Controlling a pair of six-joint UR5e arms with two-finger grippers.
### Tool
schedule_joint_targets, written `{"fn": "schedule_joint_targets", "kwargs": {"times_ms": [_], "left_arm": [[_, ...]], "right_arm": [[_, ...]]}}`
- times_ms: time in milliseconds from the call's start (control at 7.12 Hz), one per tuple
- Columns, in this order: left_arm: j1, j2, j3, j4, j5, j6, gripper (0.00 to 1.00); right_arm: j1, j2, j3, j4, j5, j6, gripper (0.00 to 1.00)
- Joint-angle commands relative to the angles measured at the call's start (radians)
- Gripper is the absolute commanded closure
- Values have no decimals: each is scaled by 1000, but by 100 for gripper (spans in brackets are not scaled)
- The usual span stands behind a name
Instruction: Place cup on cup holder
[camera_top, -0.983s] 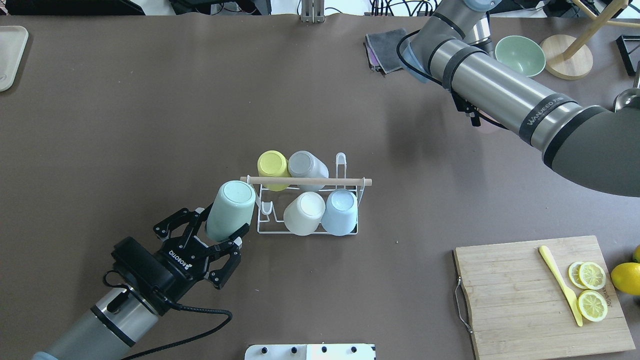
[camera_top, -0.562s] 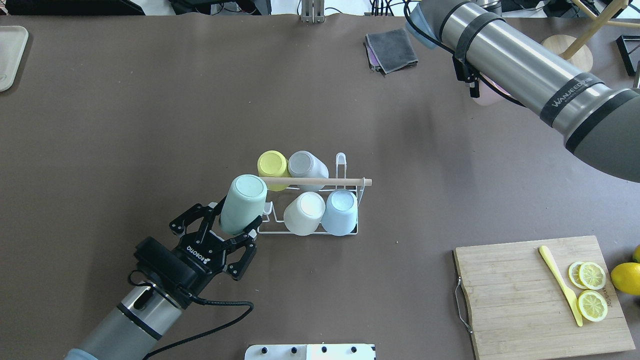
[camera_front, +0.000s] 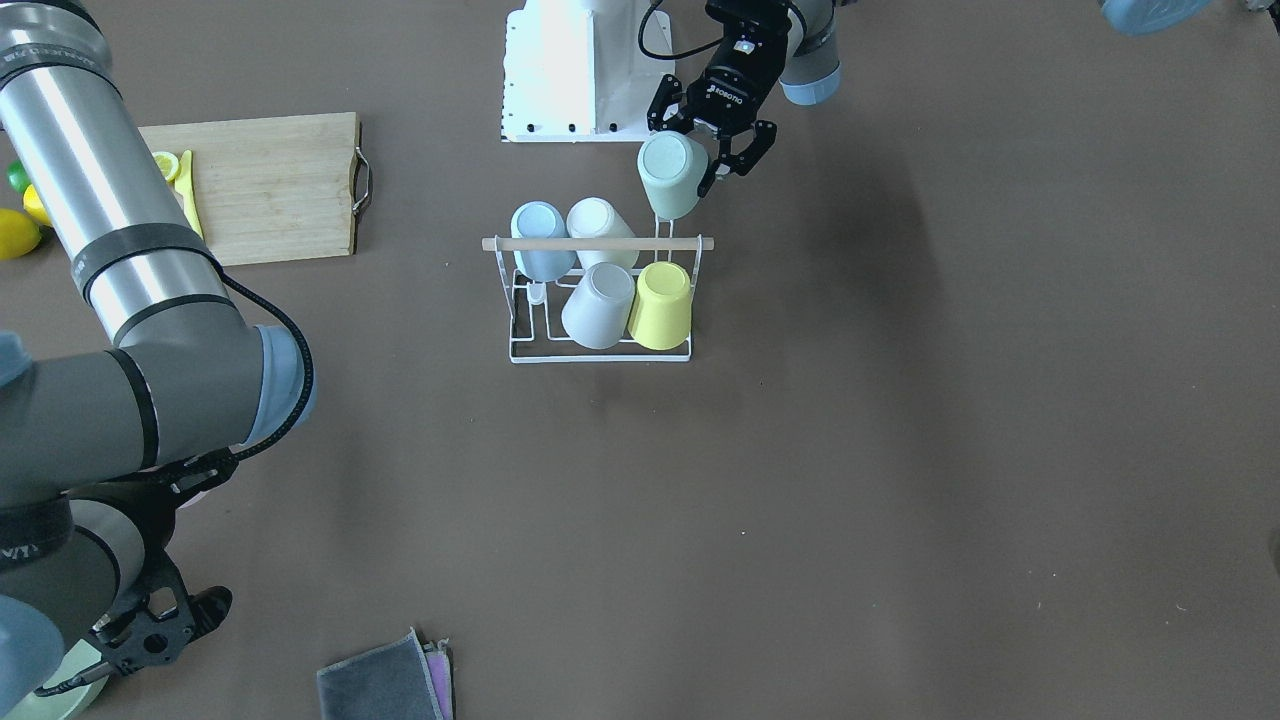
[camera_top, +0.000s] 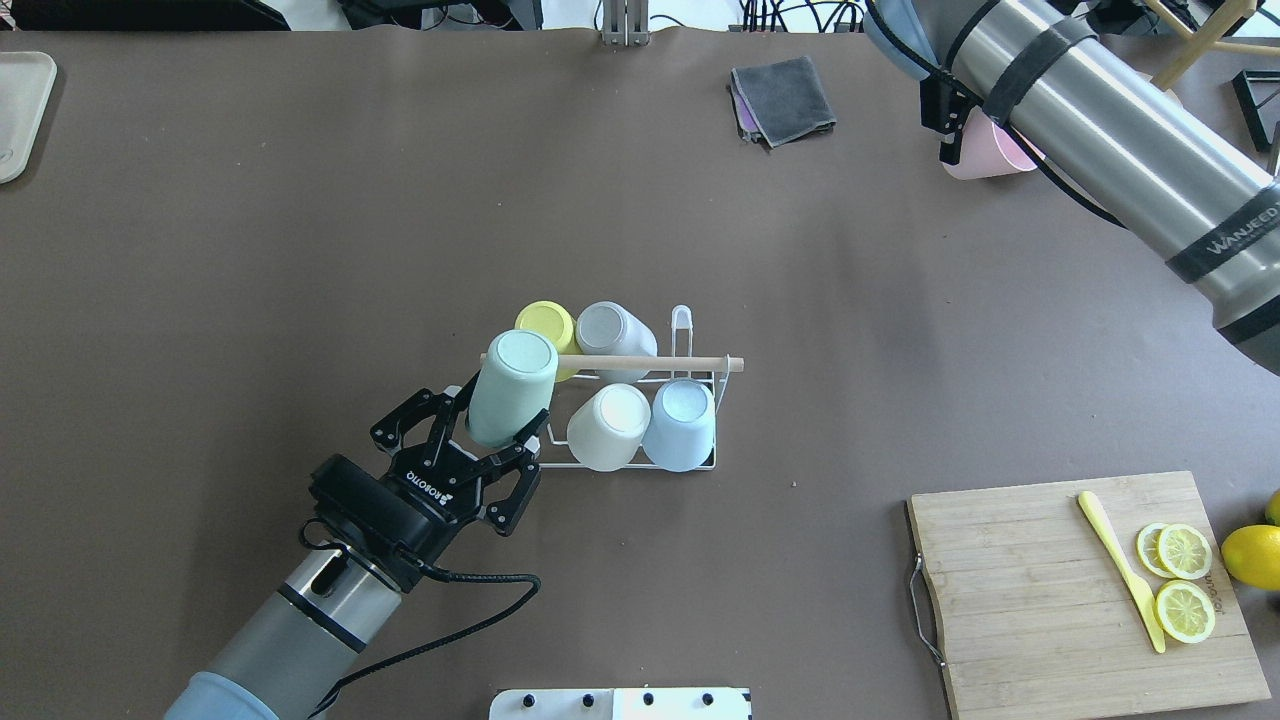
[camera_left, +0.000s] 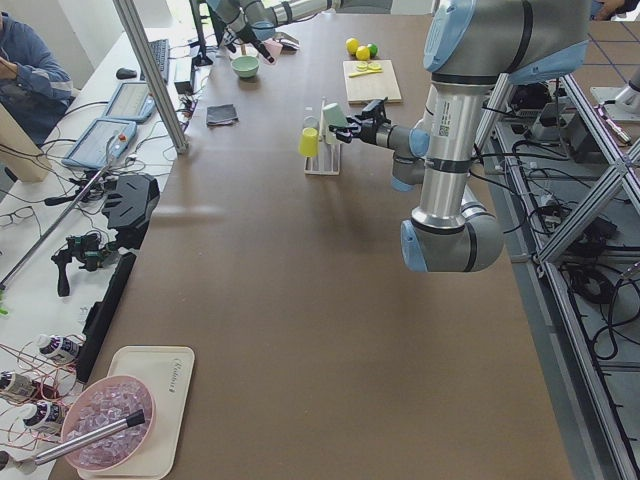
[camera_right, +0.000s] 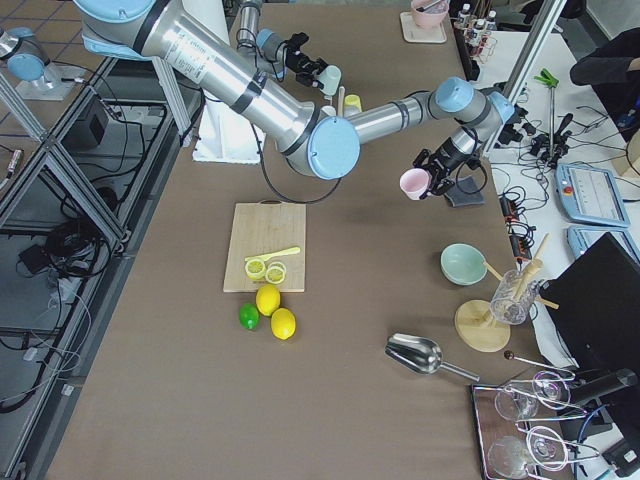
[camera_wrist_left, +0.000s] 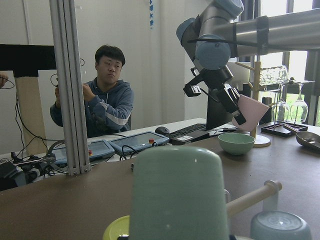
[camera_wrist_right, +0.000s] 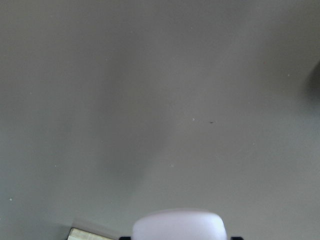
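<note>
Overhead exterior view consulted first. Found the left hand (camera_top: 495, 425) clamped on a mint-green cup (camera_top: 512, 390), fingers pressed to its sides, base upward and tilted. Saw that cup held over the left end of the cup holder (camera_top: 690, 362), which stood near the middle of the counter (camera_top: 300, 250); could not tell whether cup and rack touched. Counted four cups upside down on the holder: yellow (camera_top: 545, 325) and grey (camera_top: 605, 330) in the far row, white (camera_top: 610, 420) and pale blue (camera_top: 682, 415) in the near row. Spotted the right hand (camera_wrist_left: 235, 105) raised near the far edge, toward the far right corner, closed around a pink cup (camera_top: 985, 155). Noted a cutting board (camera_top: 1030, 600) at the near right corner.
</note>
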Motion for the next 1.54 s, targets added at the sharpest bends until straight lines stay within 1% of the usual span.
{"fn": "schedule_joint_targets", "kwargs": {"times_ms": [0, 140, 281, 421, 562, 702, 843, 983, 1123, 1404], "left_arm": [[-6, -17, 28, -2, 0, -1, 95], [-6, -32, 42, -2, 0, -5, 93], [-6, -32, 45, -1, -2, -5, 92], [-6, -34, 51, -1, -2, -6, 91], [-6, -43, 71, -1, -2, -14, 87], [-6, -43, 71, -4, -3, -18, 77], [-6, -41, 73, -4, -11, -61, 44], [-4, -41, 73, -4, -12, -83, 2], [-3, -40, 73, -4, -9, -83, 1], [-1, -40, 74, -4, -9, -83, 1]], "right_arm": [[26, -107, 232, 96, 11, 124, 100], [25, -140, 323, 148, 20, 218, 100], [16, -188, 399, 242, 55, 316, 100], [7, -228, 433, 383, 70, 400, 100], [-27, -256, 477, 510, 68, 501, 100], [-49, -285, 517, 647, 68, 592, 100], [-78, -331, 593, 793, 61, 708, 100], [-79, -342, 626, 912, 61, 808, 100], [-79, -358, 640, 997, 48, 821, 100], [-114, -371, 642, 1189, -32, 832, 100]]}}
